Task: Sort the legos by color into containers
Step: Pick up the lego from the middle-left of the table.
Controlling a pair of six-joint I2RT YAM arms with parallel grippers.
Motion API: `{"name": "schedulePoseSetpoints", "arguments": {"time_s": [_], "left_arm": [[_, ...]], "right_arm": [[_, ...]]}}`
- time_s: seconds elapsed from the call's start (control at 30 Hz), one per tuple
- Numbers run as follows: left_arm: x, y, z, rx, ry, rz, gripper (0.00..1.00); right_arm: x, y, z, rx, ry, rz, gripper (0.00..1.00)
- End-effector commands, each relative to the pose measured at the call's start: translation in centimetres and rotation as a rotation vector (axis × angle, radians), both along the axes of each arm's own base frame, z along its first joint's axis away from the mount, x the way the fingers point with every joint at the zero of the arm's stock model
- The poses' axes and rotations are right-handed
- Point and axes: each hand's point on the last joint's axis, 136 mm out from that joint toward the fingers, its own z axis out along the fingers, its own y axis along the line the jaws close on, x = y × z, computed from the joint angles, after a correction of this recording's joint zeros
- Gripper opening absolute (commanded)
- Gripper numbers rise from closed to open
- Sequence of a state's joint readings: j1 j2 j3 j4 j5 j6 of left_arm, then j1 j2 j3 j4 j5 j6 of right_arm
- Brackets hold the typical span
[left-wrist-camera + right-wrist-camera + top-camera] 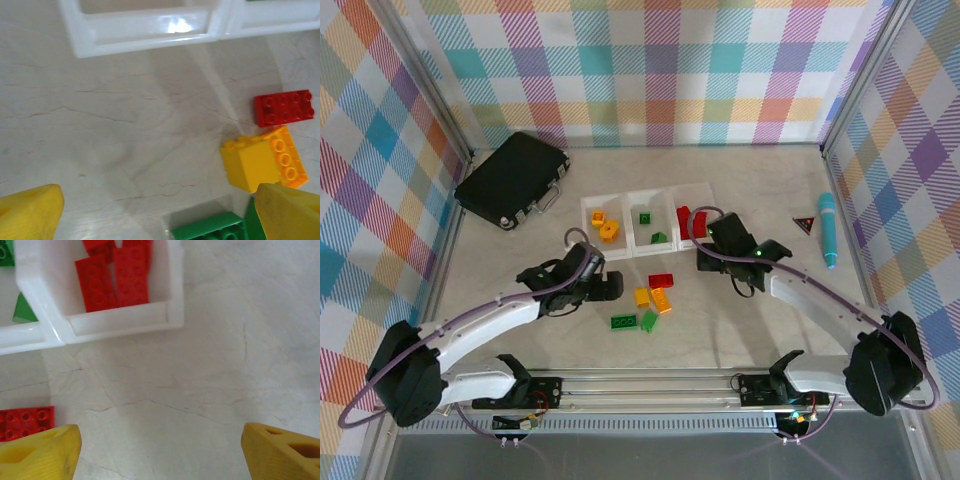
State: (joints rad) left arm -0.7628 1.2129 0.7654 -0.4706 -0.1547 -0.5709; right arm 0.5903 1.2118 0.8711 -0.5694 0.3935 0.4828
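Note:
The containers (650, 199) form a row of three clear bins; the left one holds yellow and orange legos (604, 228), the middle green (645, 217), the right red (685, 218). Loose on the table lie a red lego (661, 281), a yellow lego (642, 297), an orange lego (662, 299) and two green legos (624, 321). My left gripper (608, 286) hovers open just left of this pile; in its wrist view, left gripper (160, 215), the yellow lego (250, 165) and a green lego (210, 227) lie by its right fingertip (287, 210). My right gripper (712, 258) is open over bare table below the red bin (120, 322).
A black hard case (513, 178) lies at the back left. A teal pen-like object (828, 228) and a small dark triangle (804, 223) lie at the right. Patterned walls enclose the table on three sides.

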Motion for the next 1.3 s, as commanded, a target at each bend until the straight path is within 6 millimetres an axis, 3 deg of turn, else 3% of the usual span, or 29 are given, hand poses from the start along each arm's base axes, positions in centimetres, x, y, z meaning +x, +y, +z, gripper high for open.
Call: {"name": "schedulePoseSetpoints", "arguments": {"time_s": [0.0, 0.27, 0.53, 1.27], "left_arm": [[0.6, -1.7, 0.4, 0.008, 0.006, 0.01, 0.97], [1.0, -6.1, -1.8, 0.054, 0.094, -0.028, 0.87], [0.9, -8.6, -4.0, 0.112, 0.154, -0.026, 0.78], [0.7, -8.7, -6.5, 0.152, 0.211, 0.042, 0.59]], "right_arm": [[0.0, -1.2, 0.9, 0.085, -0.053, -0.101, 0.84], [-1.3, -2.5, 0.5, 0.085, -0.041, -0.108, 0.85], [-2.1, -3.1, 0.1, 0.084, -0.053, -0.099, 0.87], [-2.7, -3.3, -1.0, 0.074, -0.032, -0.077, 0.88]]}}
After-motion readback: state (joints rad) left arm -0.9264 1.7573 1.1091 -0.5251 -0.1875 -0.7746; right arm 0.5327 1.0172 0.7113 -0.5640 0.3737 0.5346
